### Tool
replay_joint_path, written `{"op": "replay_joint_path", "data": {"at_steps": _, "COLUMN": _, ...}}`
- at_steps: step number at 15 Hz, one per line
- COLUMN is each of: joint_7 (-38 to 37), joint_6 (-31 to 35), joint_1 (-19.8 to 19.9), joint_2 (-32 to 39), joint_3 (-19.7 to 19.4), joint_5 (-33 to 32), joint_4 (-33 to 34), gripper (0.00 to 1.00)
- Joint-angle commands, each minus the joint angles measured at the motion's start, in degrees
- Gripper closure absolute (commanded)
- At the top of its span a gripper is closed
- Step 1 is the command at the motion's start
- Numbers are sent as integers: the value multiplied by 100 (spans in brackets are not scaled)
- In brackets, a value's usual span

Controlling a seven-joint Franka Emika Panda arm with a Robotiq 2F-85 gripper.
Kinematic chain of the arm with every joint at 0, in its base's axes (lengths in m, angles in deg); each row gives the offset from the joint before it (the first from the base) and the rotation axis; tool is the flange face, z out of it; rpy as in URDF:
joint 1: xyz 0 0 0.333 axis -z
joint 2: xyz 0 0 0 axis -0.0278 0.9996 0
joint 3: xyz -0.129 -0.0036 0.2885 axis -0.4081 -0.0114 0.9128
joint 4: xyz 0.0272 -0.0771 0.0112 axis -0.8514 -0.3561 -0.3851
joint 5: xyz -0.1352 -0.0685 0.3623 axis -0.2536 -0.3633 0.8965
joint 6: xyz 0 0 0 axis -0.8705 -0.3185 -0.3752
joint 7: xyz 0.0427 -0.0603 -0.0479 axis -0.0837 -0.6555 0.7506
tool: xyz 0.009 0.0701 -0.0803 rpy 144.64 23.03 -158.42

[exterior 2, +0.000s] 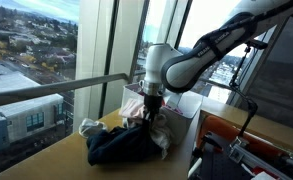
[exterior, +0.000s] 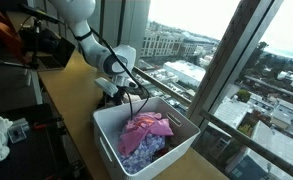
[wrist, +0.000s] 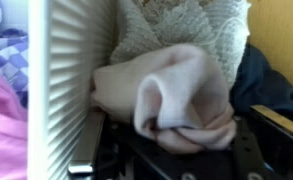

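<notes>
Where the long wooden counter [exterior: 71, 95] runs beside the windows, a white ribbed plastic bin [exterior: 108, 148] stands on it. Just outside the bin's wall lies a heap of clothing: a dark navy garment [exterior 2: 121, 146], with a off-white knitted sweater [wrist: 176, 30] beside it. Inside the bin, a pink garment [exterior: 146, 127] rests over a purple checked cloth [exterior: 138, 152]. Smallest item noted: a pale cream soft cloth [wrist: 181, 90], bunched on the heap just beside the bin wall. The gripper [wrist: 181, 140] is down on the heap, jaws clenched on the pale cream soft cloth, which bulges up between them.
</notes>
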Motion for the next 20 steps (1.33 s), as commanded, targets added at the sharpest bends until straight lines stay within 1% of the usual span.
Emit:
{"op": "replay_joint_path", "data": {"at_steps": 1, "joint_7": 156, "joint_6": -67, "joint_1": -115, "joint_2": -1142, "joint_3": 196, "joint_5": 46, "joint_4": -701, "gripper": 97}}
{"op": "replay_joint_path", "data": {"at_steps": 4, "joint_7": 405, "joint_6": 59, "joint_1": -167, "joint_2": -1932, "joint_3": 411, "joint_5": 63, "joint_4": -1102, "gripper": 97}}
{"op": "replay_joint_path", "data": {"at_steps": 6, "joint_7": 558, "joint_6": -73, "joint_1": -136, "joint_2": -2451, "joint_3": 512, "joint_5": 198, "joint_4": -1135, "gripper": 97}}
{"op": "replay_joint_path", "data": {"at_steps": 8, "joint_7": 665, "joint_6": -190, "joint_1": -61, "joint_2": -2858, "joint_3": 485, "joint_5": 291, "joint_4": -1001, "gripper": 97}}
{"op": "replay_joint_path", "data": {"at_steps": 11, "joint_7": 791, "joint_6": -422, "joint_1": 98, "joint_2": -3257, "joint_3": 281, "joint_5": 321, "joint_4": -599, "gripper": 97}}
{"op": "replay_joint_path", "data": {"at_steps": 14, "joint_7": 992, "joint_6": -742, "joint_1": 352, "joint_2": -3409, "joint_3": -5, "joint_5": 336, "joint_4": -21, "gripper": 97}}
{"op": "replay_joint_path", "data": {"at_steps": 18, "joint_7": 1264, "joint_6": -1145, "joint_1": 722, "joint_2": -3197, "joint_3": -409, "joint_5": 513, "joint_4": 964, "gripper": 97}}
{"op": "replay_joint_path", "data": {"at_steps": 20, "joint_7": 1326, "joint_6": -1277, "joint_1": 865, "joint_2": -3056, "joint_3": -545, "joint_5": 633, "joint_4": 1335, "gripper": 97}}
